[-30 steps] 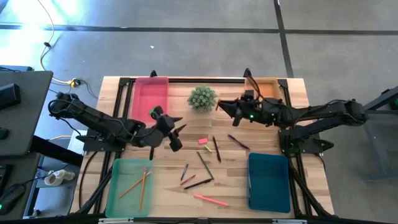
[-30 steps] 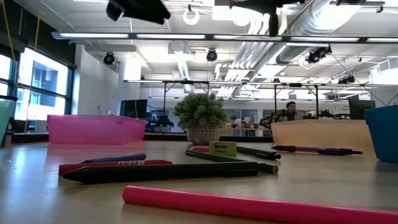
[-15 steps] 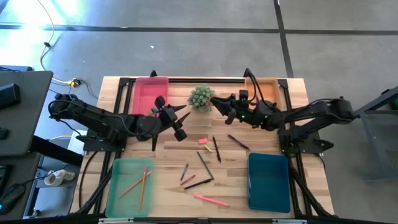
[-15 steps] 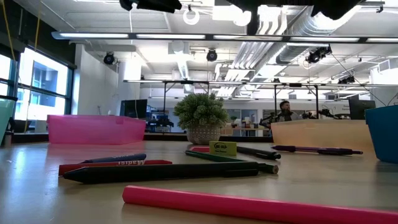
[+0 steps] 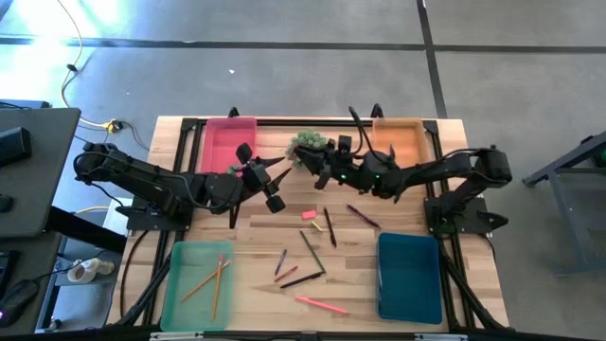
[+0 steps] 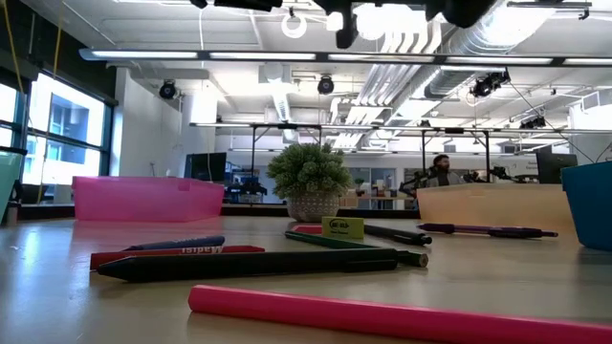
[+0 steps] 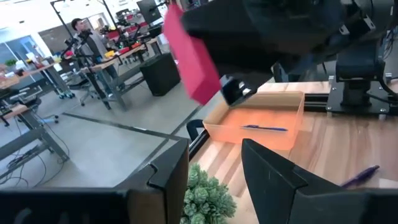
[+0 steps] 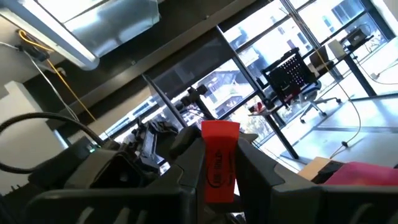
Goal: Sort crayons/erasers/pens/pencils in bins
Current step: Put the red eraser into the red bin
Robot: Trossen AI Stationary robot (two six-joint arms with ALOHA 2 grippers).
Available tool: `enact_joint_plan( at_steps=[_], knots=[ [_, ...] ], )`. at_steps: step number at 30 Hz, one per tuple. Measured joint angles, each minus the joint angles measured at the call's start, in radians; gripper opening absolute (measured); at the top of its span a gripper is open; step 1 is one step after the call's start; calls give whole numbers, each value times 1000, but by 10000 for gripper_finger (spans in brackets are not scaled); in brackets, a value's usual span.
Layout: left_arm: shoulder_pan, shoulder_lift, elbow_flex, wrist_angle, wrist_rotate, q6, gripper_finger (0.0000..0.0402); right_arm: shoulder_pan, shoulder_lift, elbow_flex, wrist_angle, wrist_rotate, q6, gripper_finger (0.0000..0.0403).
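**High view:** The right claw (image 5: 303,157) hangs over the plant (image 5: 309,142). The left claw (image 5: 276,186) is near it, at about 8 o'clock. The pink bin (image 5: 227,142) lies at 9 o'clock from the right claw. The eraser itself is too small to make out here.

**Low view:** Both arms only clip the top edge. A pink pencil (image 6: 382,313) and other sticks are left on the table.

**Left wrist view:** The left claw (image 7: 214,168) is partly open and empty, facing the red eraser (image 7: 189,59) held up by the other arm.

**Right wrist view:** The right claw (image 8: 219,149) is clamped on that eraser (image 8: 219,163).

This looks like a handover, or a carry to the pink bin. The right claw should let go only once the eraser is firmly gripped by the left claw or is well over the bin.
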Motion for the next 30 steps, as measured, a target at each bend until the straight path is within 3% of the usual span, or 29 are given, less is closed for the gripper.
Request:
enact_joint_plan(
  at_steps=[6,13,23,30],
  knots=[
    [0,0,0,9,-6,0,136,3,49,51,-18,-34,2,53],
    [0,0,0,15,-77,0,136,27,52,57,-53,21,-17,53],
    [0,0,0,73,-23,49,131,33,52,57,-88,103,-9,53],
    [7,0,0,113,-22,111,108,33,52,57,-87,105,-5,53]
  ],
)
